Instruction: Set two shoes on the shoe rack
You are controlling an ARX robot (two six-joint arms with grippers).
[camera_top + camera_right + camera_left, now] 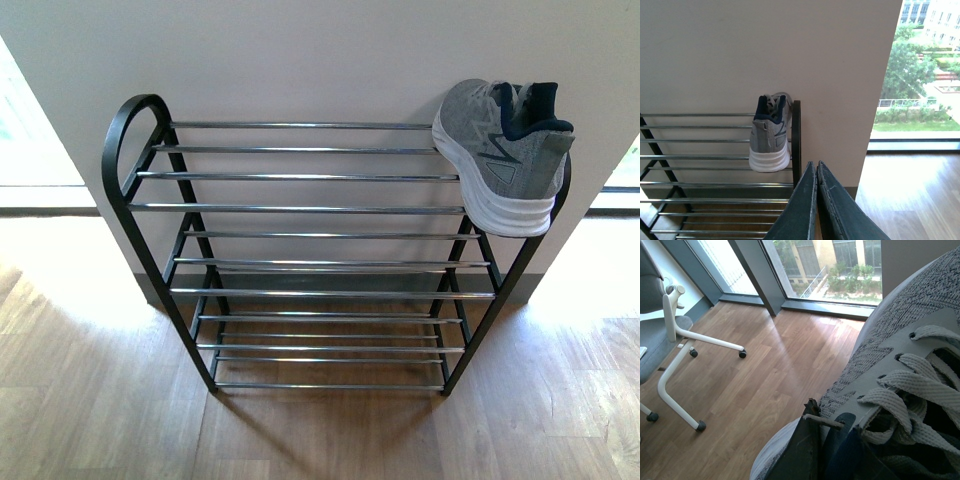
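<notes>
One grey knit shoe [505, 150] with a thick white sole rests on the top tier of the black shoe rack [310, 208] at its right end, heel toward me. The right wrist view shows that same shoe [770, 134] on the rack [796, 140], with my right gripper [816, 164] shut and empty, a little in front of and below it. The other shoe [900, 355] fills the right side of the left wrist view, laces up, and my left gripper [827, 426] is shut on its side near the collar. Neither arm appears in the front view.
The rack stands against a white wall [320, 60] on a wooden floor [320, 430]. In the left wrist view a white office chair [670, 340] on castors stands by tall windows [835, 270]. A window [920, 75] lies right of the wall.
</notes>
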